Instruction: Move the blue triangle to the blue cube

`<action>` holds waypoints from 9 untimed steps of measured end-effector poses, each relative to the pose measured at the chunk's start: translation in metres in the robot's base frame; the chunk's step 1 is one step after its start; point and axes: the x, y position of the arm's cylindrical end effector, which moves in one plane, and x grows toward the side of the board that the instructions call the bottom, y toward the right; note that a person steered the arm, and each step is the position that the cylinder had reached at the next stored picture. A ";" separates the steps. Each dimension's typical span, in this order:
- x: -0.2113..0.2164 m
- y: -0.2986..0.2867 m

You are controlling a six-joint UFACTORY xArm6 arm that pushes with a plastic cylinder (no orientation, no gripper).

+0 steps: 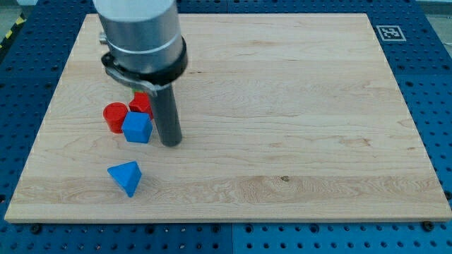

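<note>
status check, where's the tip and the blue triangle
My tip down just right of the blue cube. Blue triangle apart, below the cube toward the view's bottom. Red cylinder against the cube's left, not between them.

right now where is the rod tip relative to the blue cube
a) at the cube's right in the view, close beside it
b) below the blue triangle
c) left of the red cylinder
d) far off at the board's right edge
a: my tip sits close beside the blue cube on the view's right of it, while the blue triangle lies apart toward the view's bottom.
</note>
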 end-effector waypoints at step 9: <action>0.073 -0.046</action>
